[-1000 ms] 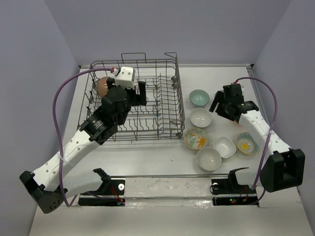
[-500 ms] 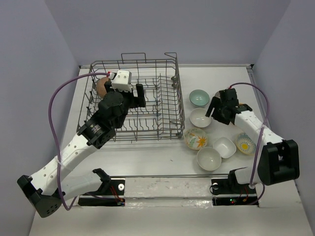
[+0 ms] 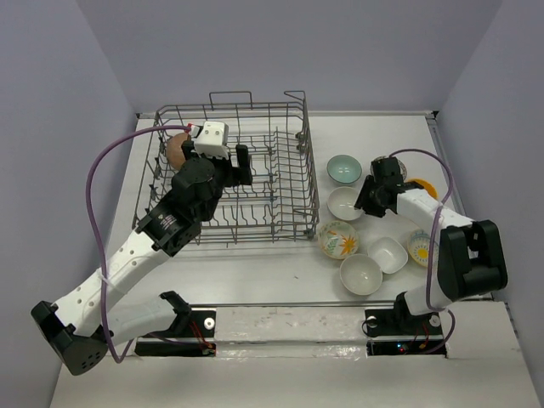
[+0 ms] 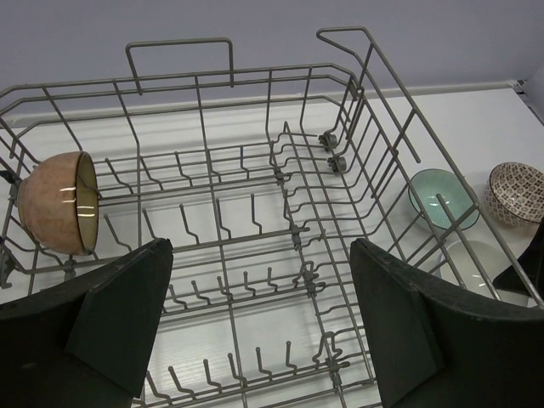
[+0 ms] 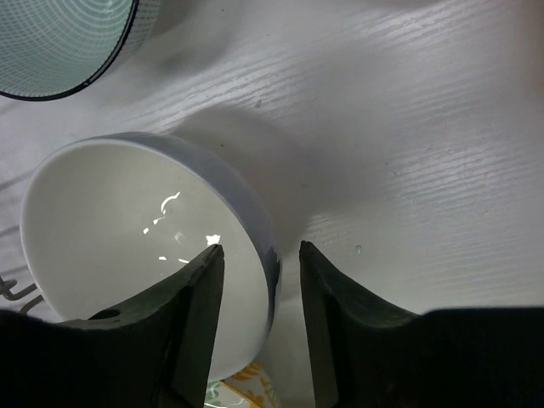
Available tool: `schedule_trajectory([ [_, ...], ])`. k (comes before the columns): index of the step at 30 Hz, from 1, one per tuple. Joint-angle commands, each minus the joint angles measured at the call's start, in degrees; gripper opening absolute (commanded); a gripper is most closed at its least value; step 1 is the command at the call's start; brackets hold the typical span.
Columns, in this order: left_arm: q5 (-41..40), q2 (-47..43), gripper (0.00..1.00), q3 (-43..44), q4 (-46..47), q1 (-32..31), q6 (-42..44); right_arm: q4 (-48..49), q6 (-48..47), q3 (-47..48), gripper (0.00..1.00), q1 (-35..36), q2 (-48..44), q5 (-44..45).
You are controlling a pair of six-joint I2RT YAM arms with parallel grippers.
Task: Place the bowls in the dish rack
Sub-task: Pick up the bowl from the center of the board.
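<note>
The dish rack (image 3: 301,161) (image 4: 340,161) stands at the back left with a brown bowl (image 3: 176,150) (image 4: 55,201) on edge in its far left corner. My left gripper (image 3: 235,168) (image 4: 263,323) hangs open over the rack's tines, holding nothing. On the table right of the rack my right gripper (image 3: 364,197) (image 5: 261,255) straddles the right rim of a white bowl (image 3: 343,204) (image 5: 127,229). One finger is inside the bowl and one outside, with gaps still showing on both sides. A pale teal bowl (image 3: 343,168) (image 5: 59,42) sits just beyond.
Nearer the front lie a floral bowl (image 3: 337,240), a round white bowl (image 3: 360,274), a squarish white bowl (image 3: 389,254) and a patterned bowl (image 3: 421,246). An orange-yellow bowl (image 3: 425,187) peeks out behind the right arm. A brown patterned bowl (image 4: 517,191) sits right of the teal one.
My right gripper has come left and down onto the white bowl's rim, and its jaws have narrowed. The left arm shifted slightly over the rack and now holds still.
</note>
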Motion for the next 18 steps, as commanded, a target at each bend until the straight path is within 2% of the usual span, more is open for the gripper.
schedule_trajectory([
  [1,0.26,0.33,0.94,-0.56,3.06,0.36,-0.44,4.76,0.99,-0.72,0.42,-0.20,0.86,-1.17],
  [10,0.44,0.95,0.94,-0.91,3.41,0.44,-0.62,5.29,0.55,-1.25,0.01,-0.20,0.95,0.76],
  [18,1.84,2.79,0.94,-0.47,3.41,0.44,-1.14,-2.52,-0.68,2.08,0.01,-0.20,-6.69,7.96],
])
